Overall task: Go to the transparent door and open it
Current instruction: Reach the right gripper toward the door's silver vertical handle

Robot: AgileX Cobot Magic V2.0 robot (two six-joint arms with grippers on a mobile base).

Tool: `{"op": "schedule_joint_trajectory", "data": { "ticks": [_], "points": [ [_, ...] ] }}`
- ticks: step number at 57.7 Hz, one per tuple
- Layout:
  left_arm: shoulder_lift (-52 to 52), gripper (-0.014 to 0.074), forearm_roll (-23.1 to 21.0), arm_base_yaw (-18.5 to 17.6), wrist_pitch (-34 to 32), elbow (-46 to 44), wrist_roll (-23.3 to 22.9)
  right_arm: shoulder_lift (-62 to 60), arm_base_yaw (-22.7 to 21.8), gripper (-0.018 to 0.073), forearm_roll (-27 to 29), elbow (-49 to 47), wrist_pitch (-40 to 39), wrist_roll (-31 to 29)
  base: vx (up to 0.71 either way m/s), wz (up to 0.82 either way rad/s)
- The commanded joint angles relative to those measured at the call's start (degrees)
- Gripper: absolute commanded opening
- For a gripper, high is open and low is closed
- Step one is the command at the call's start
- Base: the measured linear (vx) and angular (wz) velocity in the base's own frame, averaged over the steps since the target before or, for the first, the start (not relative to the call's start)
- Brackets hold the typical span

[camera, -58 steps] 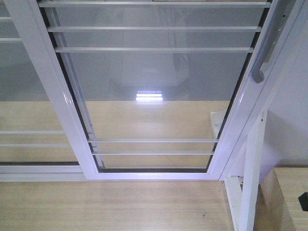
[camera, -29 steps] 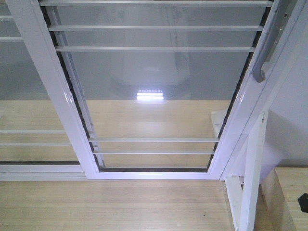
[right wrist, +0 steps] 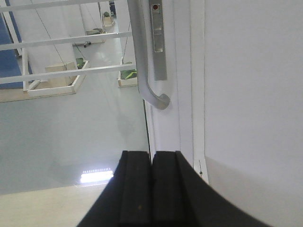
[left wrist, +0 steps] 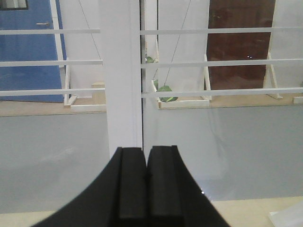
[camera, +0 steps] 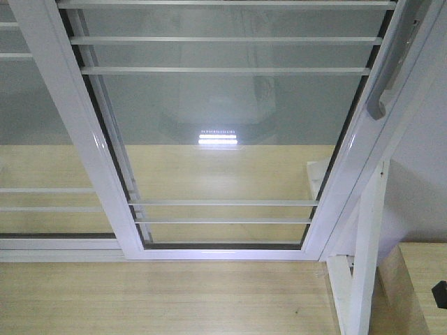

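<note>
The left fingers [left wrist: 131, 184] are pressed together and point level at a white upright stile [left wrist: 122, 71] between glass panes. The transparent door [camera: 223, 139] stands upright mid-view, long axis vertical, its bottom rail at the wooden floor [camera: 160, 300] and its curved handle [camera: 383, 94] running along its right edge. The right fingers [right wrist: 164, 189], also closed together, aim at that edge below the handle's hooked lower end, apart from it.
</note>
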Motion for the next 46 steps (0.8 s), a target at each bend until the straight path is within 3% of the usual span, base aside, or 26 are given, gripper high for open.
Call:
{"op": "schedule_joint_trajectory", "data": {
  "ticks": [1, 18, 46],
  "points": [
    [1.1, -0.0006, -0.2, 0.1, -4.7, 0.7, -0.1, 0.2, 0.0, -0.0006, -0.3, 0.1, -5.2, -0.4, 0.00, 0.00],
    [1.1, -0.0006, -0.2, 0.1, -6.7, 0.7, -0.1, 0.3, -0.1, -0.0006, -0.3, 0.1, -13.8, -0.6, 0.00, 0.00],
    [1.1, -0.0006, -0.2, 0.1, -10.2, -1.5, -0.2, 0.4, 0.0, -0.0005, 2.8, -1.2, -16.3, -0.5, 0.00, 0.00]
  ]
}}
